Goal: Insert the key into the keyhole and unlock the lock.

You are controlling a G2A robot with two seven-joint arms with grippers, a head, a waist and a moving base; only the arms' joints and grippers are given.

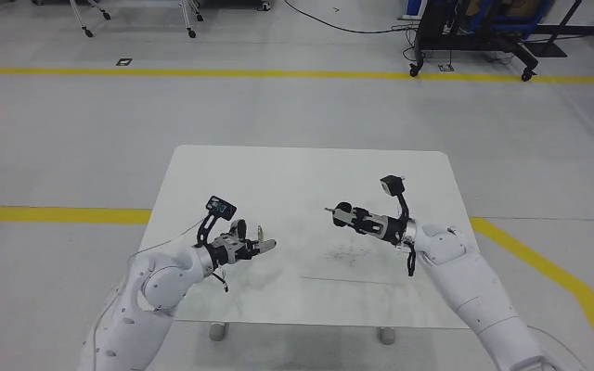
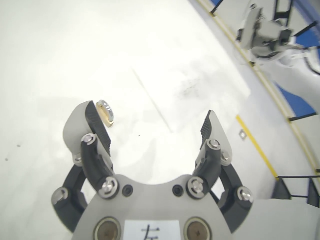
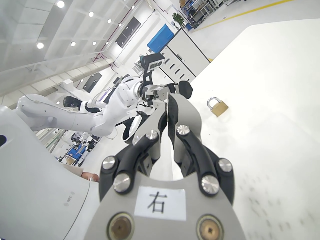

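On the table [image 1: 306, 176] padlock [image 3: 218, 107] stands upright, shackle up; left gripper [image 2: 150, 111] wide open; right gripper [image 3: 167, 104] clamps the key [image 1: 328, 211]

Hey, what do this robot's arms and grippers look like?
The left arm and right arm have smooth, rounded white shells, a black cable near each wrist and a black camera bracket above it. The left gripper and right gripper match: grey metal base plate, black linkages, silver screws, pale grey fingers with black ribbed pads, and a white label bearing one black character.

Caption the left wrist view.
Open left pincer over the white table, brass padlock standing by one fingertip.
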